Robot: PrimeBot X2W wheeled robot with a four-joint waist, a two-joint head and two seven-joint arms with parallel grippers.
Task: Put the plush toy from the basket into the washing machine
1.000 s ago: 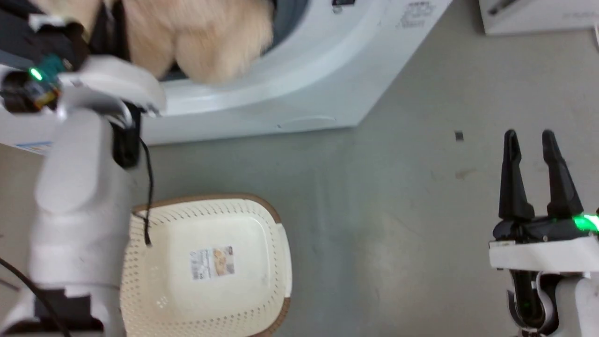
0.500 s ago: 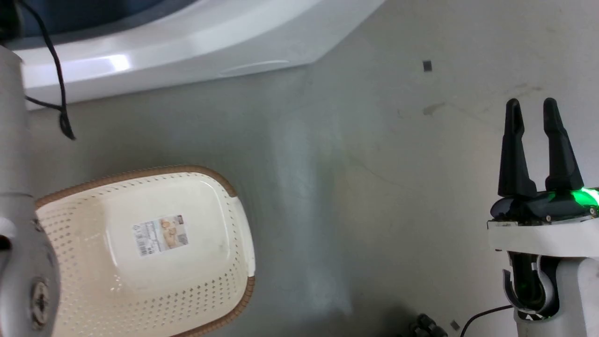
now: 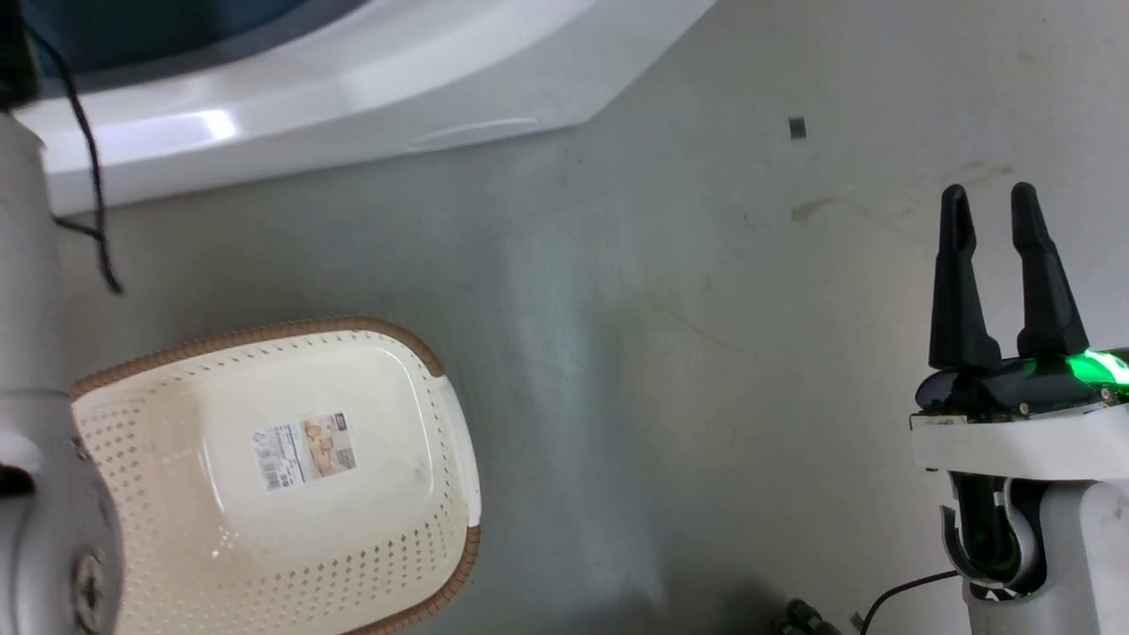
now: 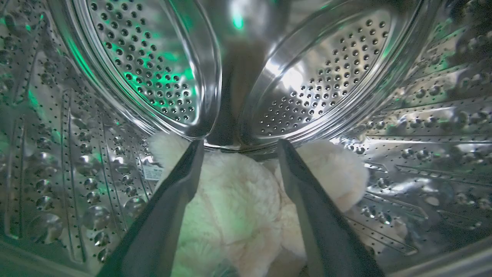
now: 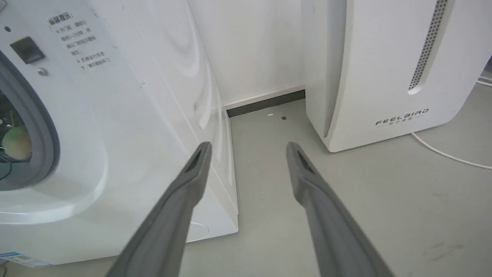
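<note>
The one plush toy [image 4: 238, 207], a rounded heap of long cream pile, lies on the bottom of the washing machine's drum [image 4: 146, 69], against its polished steel wall of punched holes and embossed bumps, which carries green glints. The left claw [image 4: 238, 148] reaches into the drum with its two smooth dark fingers spread wide. The toy lies between and beyond them, ungripped; whether a finger brushes the pile I cannot tell.

From the head, the washing machine [image 3: 353, 97] is a glossy white curved front across the top, and the pale left forearm [image 3: 35, 353] rises along the left edge with a thin black cable [image 3: 88, 176] hanging beside it. Below stands the single basket [image 3: 141, 441] on the grey floor [image 3: 661, 353]: an oval of cream perforated plastic with a brown woven-look rim and one paper label [image 3: 304, 448] on its bottom. The right claw [image 3: 988, 198] hovers well apart at the lower right, two tapered black fingers parted and holding nothing, a green light at its base.

The right wrist view looks between those parted fingers [image 5: 184, 200] at two white appliances: the washing machine [image 5: 127, 115] with its grey gasket, and a plain slanted unit [image 5: 384, 69] marked FEELBIRD with one dotted vent slot, a white cord [image 5: 442, 154] trailing beside it.
</note>
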